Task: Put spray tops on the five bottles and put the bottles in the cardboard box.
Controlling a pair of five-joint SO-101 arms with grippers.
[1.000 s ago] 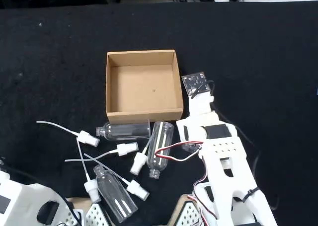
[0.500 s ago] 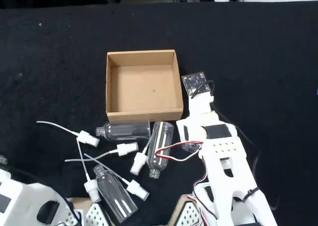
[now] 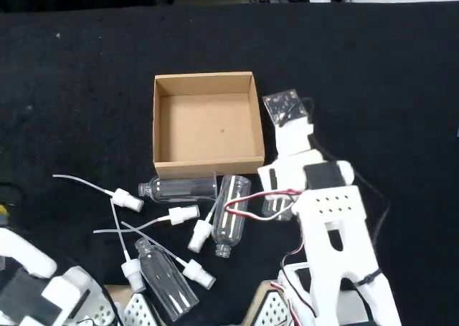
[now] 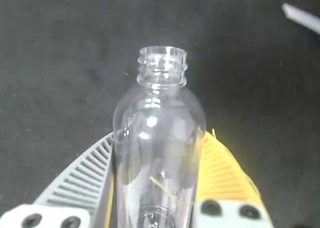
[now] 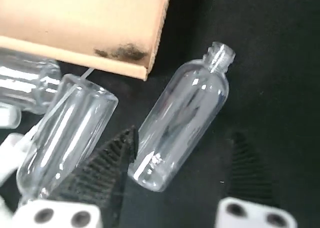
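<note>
Clear uncapped bottle point(image 4: 160, 102) is sitting pinched in the left gripper point(image 4: 159, 135) above the black table point(image 4: 50, 62) per left wrist view, while right wrist view is showing the right gripper point(image 5: 185, 133) spread wide over a second bottle point(image 5: 182, 115), also topless, lying just beside the cardboard box point(image 5: 85, 17) corner.
</note>
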